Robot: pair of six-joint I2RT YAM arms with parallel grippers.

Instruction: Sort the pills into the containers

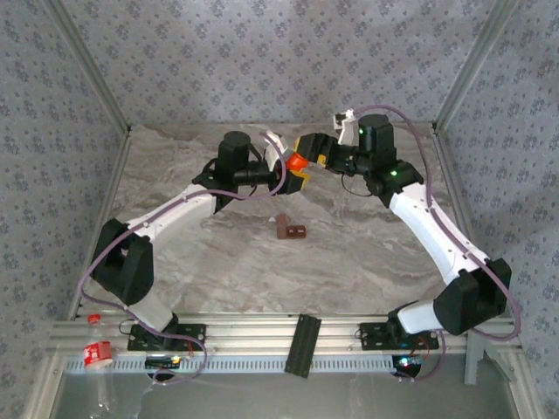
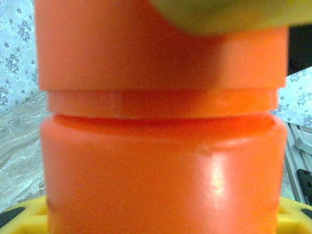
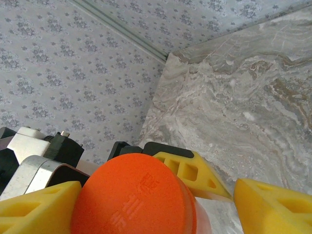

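Note:
An orange bottle hangs above the back middle of the table, with my left gripper shut on its body. In the left wrist view the bottle is very close, and yellow fingers show at the bottom corners. My right gripper is open, its yellow fingers on either side of the round orange cap, with a gap on the right side. The containers, a dark reddish-brown strip, lie on the table in front of both grippers. The pills are hidden.
The marble table is walled by patterned panels and metal posts. A black bar lies across the front rail. A clear plastic bottle with a red label lies at the near left, off the table.

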